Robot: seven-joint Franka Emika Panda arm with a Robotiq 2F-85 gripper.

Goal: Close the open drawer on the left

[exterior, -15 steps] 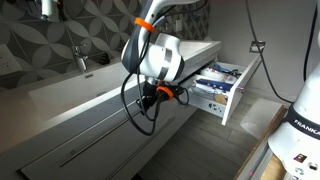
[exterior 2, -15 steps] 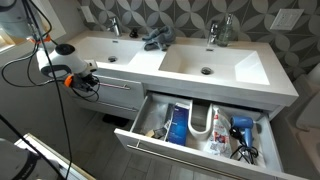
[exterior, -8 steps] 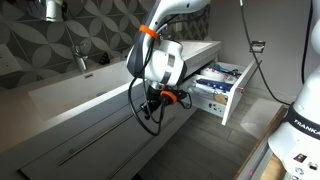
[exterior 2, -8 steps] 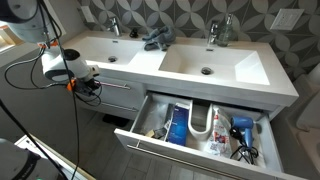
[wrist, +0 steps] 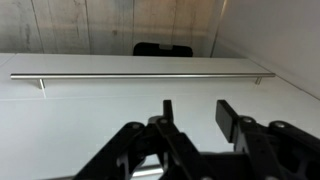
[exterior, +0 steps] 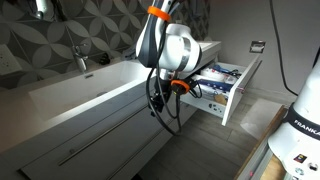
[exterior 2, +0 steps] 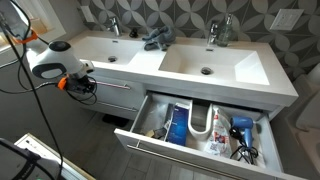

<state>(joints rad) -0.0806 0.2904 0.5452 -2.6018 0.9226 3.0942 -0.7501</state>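
Note:
The drawer (exterior 2: pixel 185 153) is a long, wide light-grey vanity drawer with a flat front. It stands pulled out under the right-hand sink and holds white tubs, a flat blue box, a blue hair dryer and dark clutter. My gripper (exterior 2: pixel 88 86) is far to its left, in front of a closed drawer front with a long bar handle (wrist: pixel 140 76). It also shows in an exterior view (exterior: pixel 185 90). In the wrist view the gripper (wrist: pixel 197 118) is open and empty, and its fingers point at the flat white front just below the handle.
The same drawer (exterior: pixel 228 88) with blue-and-white packets stands open at the far end of the vanity. The white countertop (exterior 2: pixel 185 62) carries two sinks and taps. Black cables hang from my wrist. A white robot base (exterior: pixel 300 130) stands at the right.
My gripper has shifted sideways along the vanity front and risen slightly. Its fingers are opening. The open drawer has not moved.

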